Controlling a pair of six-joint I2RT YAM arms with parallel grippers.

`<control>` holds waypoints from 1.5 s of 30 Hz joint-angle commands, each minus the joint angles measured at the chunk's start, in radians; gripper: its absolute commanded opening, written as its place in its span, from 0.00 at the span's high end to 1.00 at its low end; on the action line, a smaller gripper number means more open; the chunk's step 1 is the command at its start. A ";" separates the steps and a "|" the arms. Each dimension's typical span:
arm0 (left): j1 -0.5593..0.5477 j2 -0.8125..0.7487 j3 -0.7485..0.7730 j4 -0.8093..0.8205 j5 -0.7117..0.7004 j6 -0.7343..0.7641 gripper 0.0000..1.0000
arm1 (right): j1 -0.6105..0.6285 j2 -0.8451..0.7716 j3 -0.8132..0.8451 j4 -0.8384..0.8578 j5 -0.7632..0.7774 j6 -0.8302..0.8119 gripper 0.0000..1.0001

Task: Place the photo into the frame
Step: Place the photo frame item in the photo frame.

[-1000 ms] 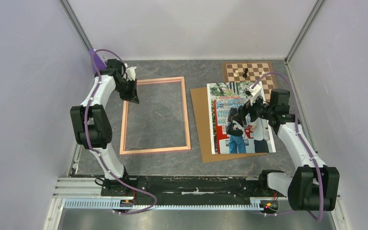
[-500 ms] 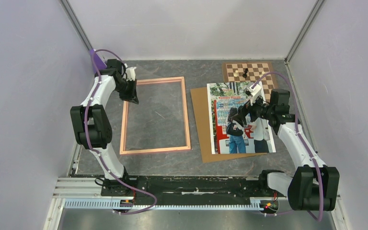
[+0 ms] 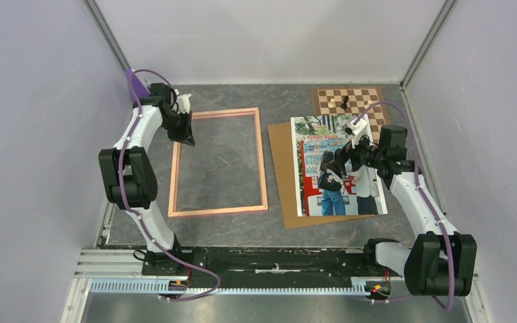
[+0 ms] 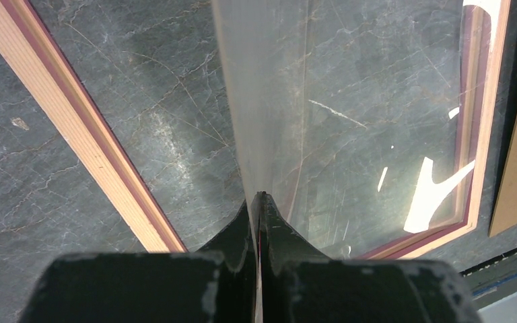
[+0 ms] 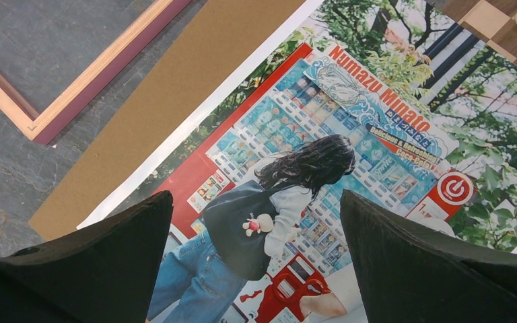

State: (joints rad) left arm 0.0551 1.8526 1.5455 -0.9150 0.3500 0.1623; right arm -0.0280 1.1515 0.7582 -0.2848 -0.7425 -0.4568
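Nothing moved; only wrist view shows left fingers (image 4: 242, 237) clamping clear pane (image 4: 264, 121), right fingers (image 5: 108, 262) apart over photo (image 5: 350, 87).

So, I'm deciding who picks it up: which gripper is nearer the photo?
Right. The right gripper hangs open directly above the photo; the left gripper is at the far-left corner of the frame, shut on a clear sheet.
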 commanded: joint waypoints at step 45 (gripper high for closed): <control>0.003 -0.070 -0.067 -0.001 0.043 -0.041 0.98 | 0.005 -0.011 -0.010 0.022 0.002 -0.019 0.02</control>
State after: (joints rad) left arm 0.0605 1.8206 1.4906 -0.9016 0.3782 0.1341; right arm -0.0280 1.1515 0.7544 -0.2855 -0.7425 -0.4641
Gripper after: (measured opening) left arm 0.033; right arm 0.979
